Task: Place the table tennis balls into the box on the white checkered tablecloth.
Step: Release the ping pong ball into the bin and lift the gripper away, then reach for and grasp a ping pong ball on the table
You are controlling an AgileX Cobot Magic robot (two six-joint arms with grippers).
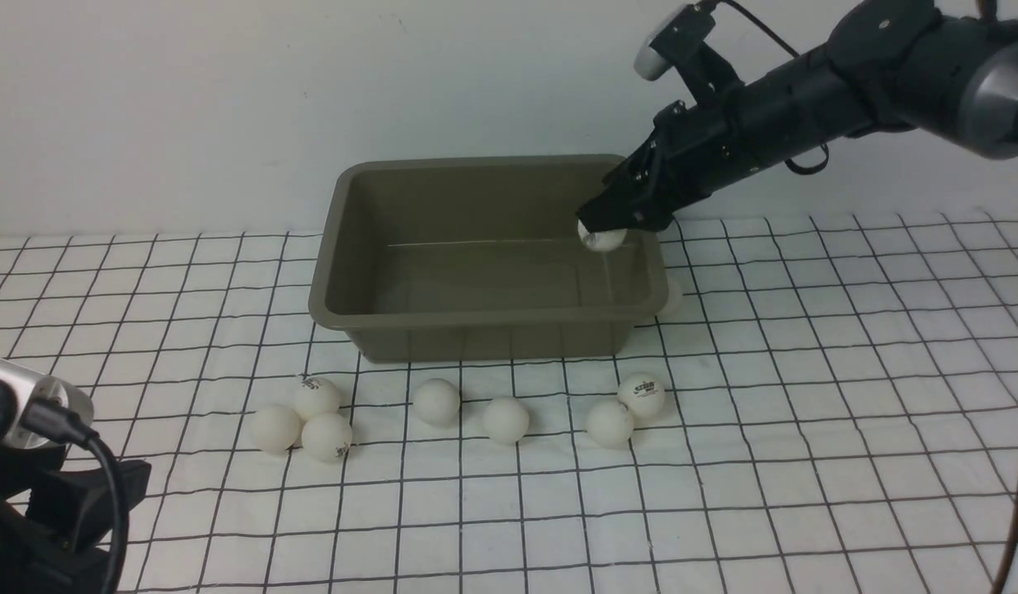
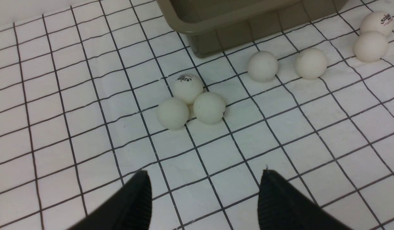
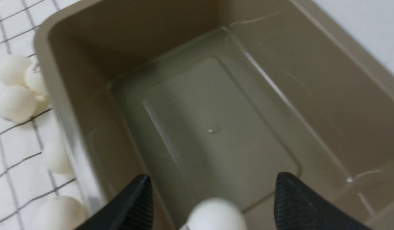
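We hold our right fingers (image 1: 623, 216) wide over the right end of the box (image 1: 476, 312) so the loose ball (image 1: 601, 238) between them drops in; our left fingers (image 2: 134, 204) hang parted, empty.

One blurred ball (image 3: 213, 213) is edge-cropped; another ball (image 1: 674, 298) hides behind the box (image 1: 476, 323).

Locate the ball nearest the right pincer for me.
In the front view, that ball is just under the right pincer, over the right end of the box. The right wrist view shows it between the spread jaws, touching neither.
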